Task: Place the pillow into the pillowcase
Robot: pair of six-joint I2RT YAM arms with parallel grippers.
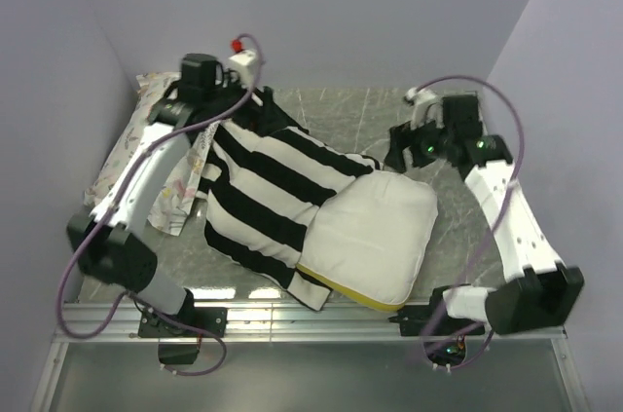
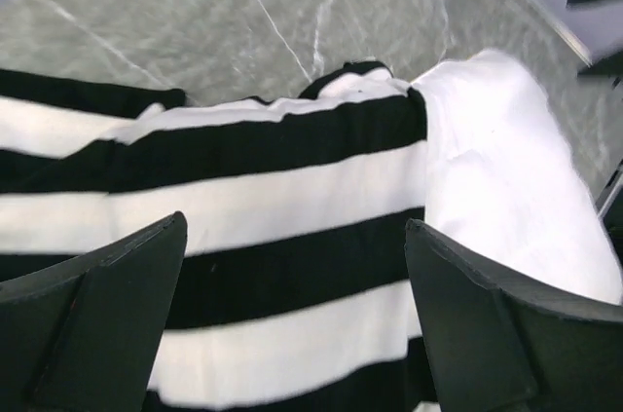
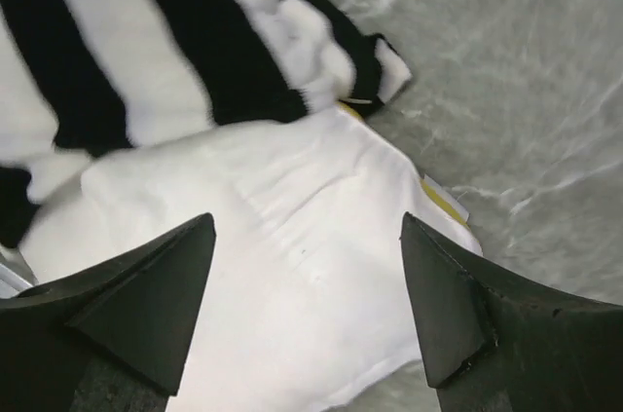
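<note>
A pastel floral-print pillow (image 1: 117,154) was seen laid against the lilac left wall (image 1: 58,61) on a grey marbled table (image 1: 360,115), whose near edge was bordered by an aluminium rail (image 1: 292,322).

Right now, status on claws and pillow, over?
Left claw open, right claw open. Pillow partly inside pillowcase, yellow-banded end out. Printed pillow lies under left arm.

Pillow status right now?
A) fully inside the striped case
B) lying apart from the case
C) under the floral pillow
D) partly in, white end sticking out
D: the pillow has its white, yellow-edged end sticking out of the striped pillowcase, which covers the rest.
</note>
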